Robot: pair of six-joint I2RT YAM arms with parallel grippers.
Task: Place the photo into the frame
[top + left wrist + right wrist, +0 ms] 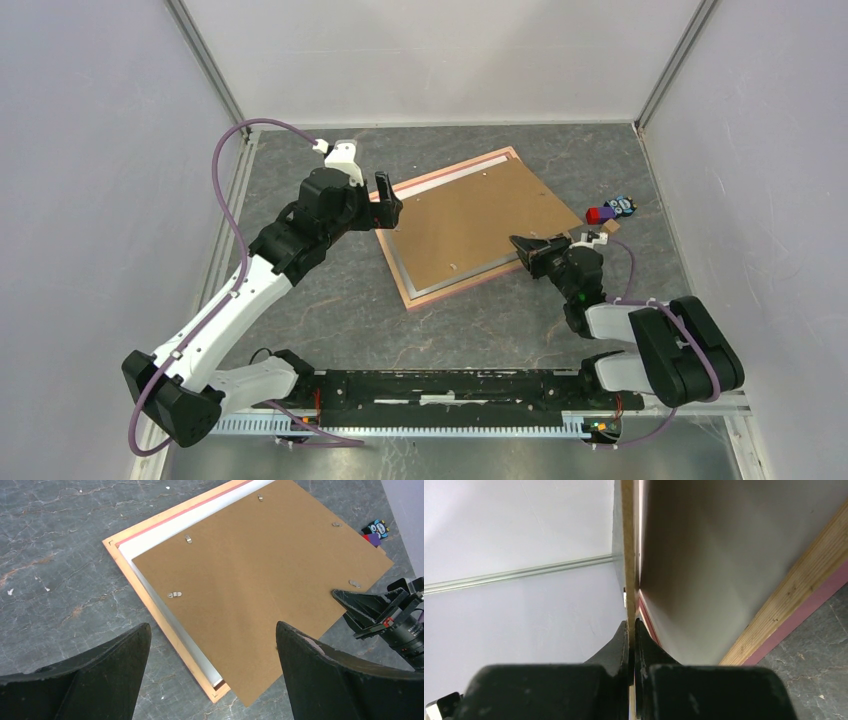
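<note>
Your right gripper [631,630] is pinching the near edge of the brown backing board [480,215], with its jaws closed flat on the thin sheet. It is holding that edge raised a little off what lies beneath. I judge you are gripping it there so the board can be swung square and lowered without dragging across the sheet below.

Your left gripper [212,630] is hanging wide open and empty above the frame's left side, toward the left edge of the desk [330,300]. From there it is probably waiting to steady the frame or press the board down.

The frame [153,605] is lying face down in the middle of the desk, turned so one corner is pointing at the far edge. The photo [175,527] is sitting inside its recess. It is showing only as a pale strip along the frame's left, far and near sides. That looks like its blank back, though no printed side is visible to confirm it.

The board is resting askew over the photo and overhanging the frame's right edge, so it is not yet seated. Small metal tabs [175,595] are showing on its upper face. A few small coloured toys [612,210] are sitting just beyond the board, toward the right edge of the desk.
</note>
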